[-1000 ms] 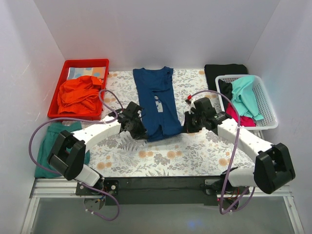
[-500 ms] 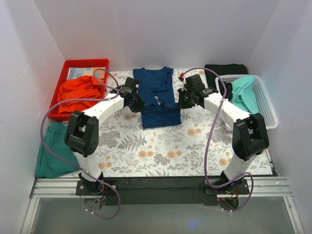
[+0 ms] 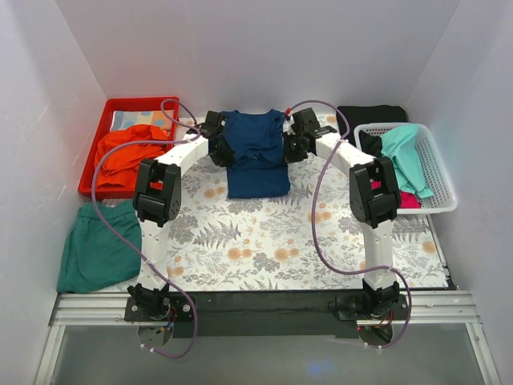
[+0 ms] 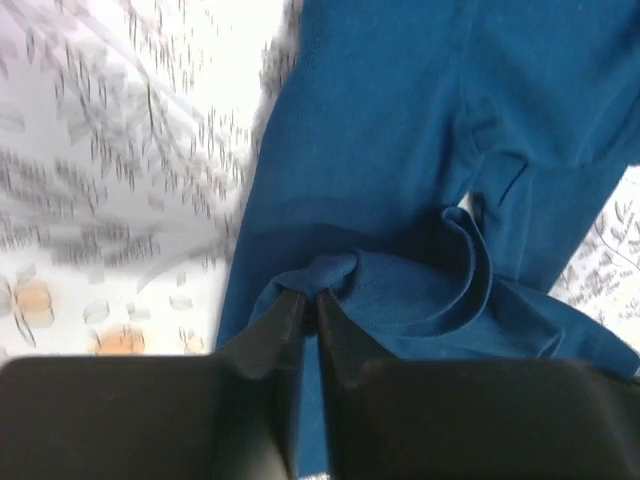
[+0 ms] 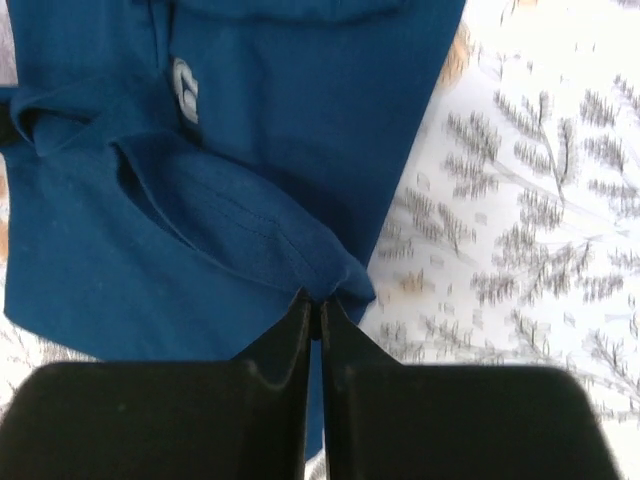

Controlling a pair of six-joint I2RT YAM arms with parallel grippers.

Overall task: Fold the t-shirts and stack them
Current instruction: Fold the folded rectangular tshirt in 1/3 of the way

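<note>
The navy blue t-shirt (image 3: 256,156) lies partly folded at the far middle of the floral cloth. My left gripper (image 3: 218,146) is shut on its left corner, which bunches at the fingertips in the left wrist view (image 4: 312,292). My right gripper (image 3: 293,144) is shut on its right corner, seen pinched in the right wrist view (image 5: 314,303). The white chest mark (image 5: 184,88) shows there under the folded layer. A black t-shirt (image 3: 369,116) lies at the far right. Turquoise (image 3: 405,156) and red-pink (image 3: 405,199) shirts sit in the white basket (image 3: 437,172).
A red tray (image 3: 116,108) at the far left holds an orange garment (image 3: 128,156). A folded green garment (image 3: 100,253) lies at the near left. White walls close in the back and sides. Both arms stretch far over the cloth, cables arching above.
Both grippers have carried the shirt's near hem away from the bases, over the shirt to about its middle. The long shirt is now partly folded.
</note>
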